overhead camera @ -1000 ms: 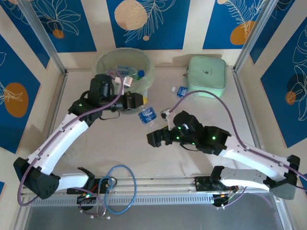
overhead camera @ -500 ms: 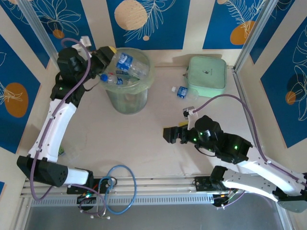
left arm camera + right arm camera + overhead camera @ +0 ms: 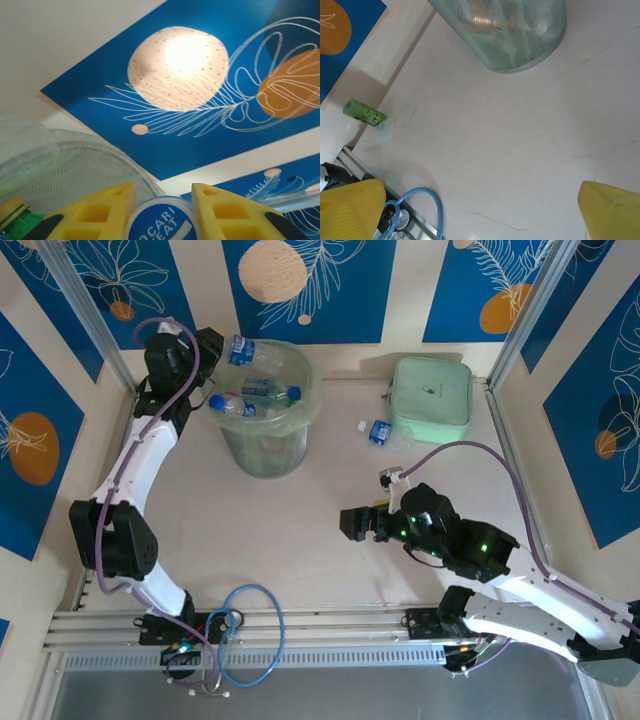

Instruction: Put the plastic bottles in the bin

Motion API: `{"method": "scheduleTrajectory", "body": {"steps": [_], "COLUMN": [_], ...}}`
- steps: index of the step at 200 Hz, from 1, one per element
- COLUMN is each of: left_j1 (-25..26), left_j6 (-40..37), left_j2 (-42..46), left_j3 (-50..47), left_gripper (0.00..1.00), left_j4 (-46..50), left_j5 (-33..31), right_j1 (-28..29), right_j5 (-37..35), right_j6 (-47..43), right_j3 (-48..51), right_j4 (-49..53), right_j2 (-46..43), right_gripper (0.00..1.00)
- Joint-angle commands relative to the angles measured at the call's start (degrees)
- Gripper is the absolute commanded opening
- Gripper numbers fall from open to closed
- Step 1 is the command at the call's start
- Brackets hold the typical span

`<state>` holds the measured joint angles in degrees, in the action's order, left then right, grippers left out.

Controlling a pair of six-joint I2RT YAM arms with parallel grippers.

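My left gripper is raised at the bin's far left rim and is shut on a clear plastic bottle with a blue label, which hangs over the opening. In the left wrist view its yellow fingers clamp the bottle's blue cap, with the bin's rim to the left. Several bottles lie inside the bin. Another bottle lies on the table beside the mint green case. A small green bottle lies by the left wall. My right gripper hovers open over bare table, holding nothing.
The mint green square case sits at the back right. A blue cable loop lies over the rail at the near edge. Aluminium posts and patterned walls close in the table on three sides. The bin's mesh base stands ahead of my right gripper.
My left gripper carried the blue-labelled bottle from the table's middle up to the bin's far left rim. The right arm drew back to the right, then stayed still.
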<state>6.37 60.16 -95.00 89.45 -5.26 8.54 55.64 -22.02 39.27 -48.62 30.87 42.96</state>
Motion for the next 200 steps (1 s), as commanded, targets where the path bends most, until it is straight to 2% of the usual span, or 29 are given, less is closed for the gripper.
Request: {"method": "scheduleTrajectory", "body": {"steps": [1, 21, 40, 52, 66, 78, 99, 116, 138, 152, 164, 184, 200], "left_j1": [-0.75, -0.75, -0.81, -0.69, -0.66, -0.71, -0.69, -0.73, -0.69, -0.66, -0.68, -0.04, 1.75], "left_j6": [1.1, 1.18, 1.08, 0.62, -0.4, -1.79, -4.96, -8.05, -11.7, -12.8, -13.71, -15.65, -18.52], "left_j2": [-1.5, -2.93, -3.37, -2.86, -1.54, -0.58, 1.32, 3.35, 4.14, 4.05, 4.21, 6.58, 9.86], "left_j3": [1.86, 2.18, 1.91, 1.12, -0.21, -0.01, 1.57, 3.02, 7.41, 9.13, 10.15, 9.92, 8.98], "left_gripper": [0.0, 0.0, 0.33, 0.5, 0.61, 0.66, 0.7, 0.71, 0.55, 0.47, 0.44, 0.44, 0.44], "left_j4": [-6.04, -6.06, -4.99, -4.15, -3.82, -2.03, 2.18, 6.84, 14.39, 16.26, 17.36, 18.32, 19.91], "left_j5": [-2.45, -2.38, -1.87, -1.68, -2.14, -2.23, -2.17, -4.47, -6.78, -5.71, -3.72, -0.59, 1.11], "right_j1": [-1.33, -2.6, -3.73, -4.25, -5.02, -5.76, -6.55, -6.72, -6.75, -6.9, -7.73, -13.74, -21.85], "right_j5": [2.26, 3.47, 4.34, 4.55, 5.15, 5.79, 6.63, 6.87, 6.9, 5.85, 2.1, -1.5, 2.35], "right_j6": [0.69, 0.66, 0.55, 0.38, 0.12, -0.06, -0.15, -0.24, -0.1, 0.26, 1.54, 3.39, 2.33], "right_j3": [0.93, 1.24, 1.25, 1.08, 0.94, 0.81, 0.65, 0.48, 0.8, 0.79, -0.44, -3.98, -6.03], "right_j4": [-1.21, -1.72, -2.13, -2.14, -2.44, -2.51, -2.53, -2.36, -2.34, -2.18, 0.45, 7.08, 8.67], "right_j2": [-0.32, 0.01, 0.44, 0.46, 0.46, 0.55, 0.54, 0.55, 0.42, 0.5, 1.33, 4.75, 8.51], "right_gripper": [0.99, 0.99, 0.99, 0.99, 0.99, 0.99, 0.99, 0.99, 1.0, 1.0, 0.99, 1.0, 0.99]}}
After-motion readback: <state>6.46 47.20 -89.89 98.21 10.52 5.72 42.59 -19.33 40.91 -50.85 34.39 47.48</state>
